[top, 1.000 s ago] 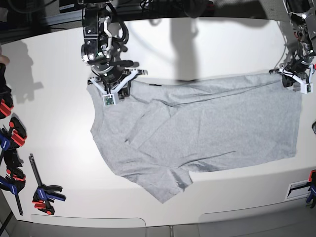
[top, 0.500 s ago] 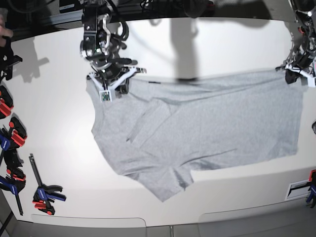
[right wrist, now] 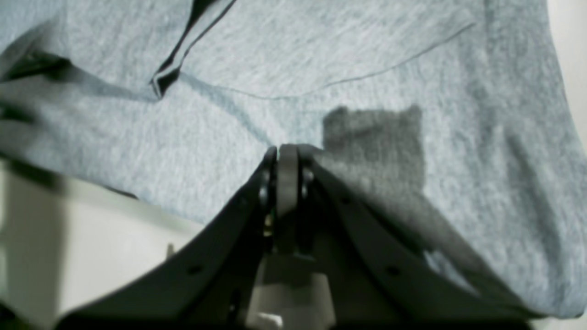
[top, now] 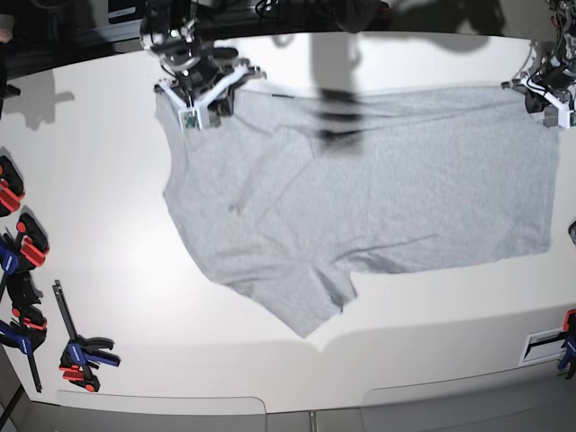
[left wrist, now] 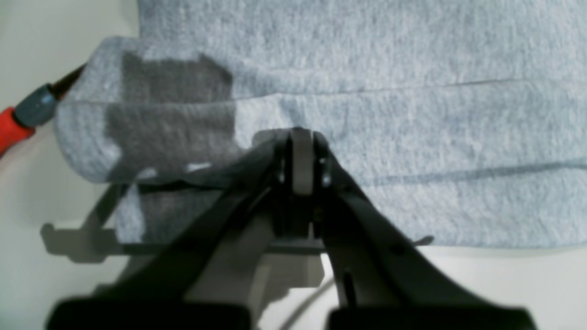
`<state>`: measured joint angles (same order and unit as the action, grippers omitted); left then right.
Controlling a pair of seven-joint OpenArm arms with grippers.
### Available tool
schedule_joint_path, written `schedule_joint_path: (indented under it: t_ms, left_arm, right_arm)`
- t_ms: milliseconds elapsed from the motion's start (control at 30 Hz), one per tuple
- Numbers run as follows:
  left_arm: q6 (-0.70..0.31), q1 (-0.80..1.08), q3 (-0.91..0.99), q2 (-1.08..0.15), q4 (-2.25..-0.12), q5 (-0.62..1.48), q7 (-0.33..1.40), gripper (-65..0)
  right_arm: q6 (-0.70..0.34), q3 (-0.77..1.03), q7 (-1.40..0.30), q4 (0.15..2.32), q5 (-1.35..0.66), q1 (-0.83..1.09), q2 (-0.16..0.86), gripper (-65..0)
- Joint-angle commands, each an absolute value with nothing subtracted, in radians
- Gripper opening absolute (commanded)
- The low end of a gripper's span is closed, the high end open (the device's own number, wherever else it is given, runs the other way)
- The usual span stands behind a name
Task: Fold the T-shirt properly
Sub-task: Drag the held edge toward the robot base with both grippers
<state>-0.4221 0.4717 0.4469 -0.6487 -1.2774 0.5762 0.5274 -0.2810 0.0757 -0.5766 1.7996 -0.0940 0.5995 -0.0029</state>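
The left gripper [left wrist: 300,156] is clamped on a hem corner of the large light heather-grey short-sleeved cotton T-shirt [top: 360,207], jaws pinched tight on the fabric. The right gripper [right wrist: 286,169] is likewise closed on the shoulder edge near the collar. Between these 2 grips the shirt's far edge is raised and stretched, while the rest lies spread on the white table [top: 99,225], 1 sleeve pointing toward the near edge. Red-and-black clamps [top: 76,355] lie well apart. Judging by this, a fold already shows: the far side, with its sleeve, is folded in over the body.
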Motion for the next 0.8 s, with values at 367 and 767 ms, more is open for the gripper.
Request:
schedule_joint_path:
  t_ms: [367, 767]
  left_arm:
    - [-0.413, 0.582, 0.452, -0.662, -1.278, 0.596, 0.611, -65.0]
    - [-0.414, 0.613, 0.452, -0.66, -1.278, 0.633, 0.667, -65.0]
  right_arm:
    - [-0.268, 0.124, -0.636, 1.903, -0.055, 0.781, 0.0, -65.0]
    - [-0.27, 0.234, -0.606, 1.903, -0.063, 0.778, 0.0, -65.0]
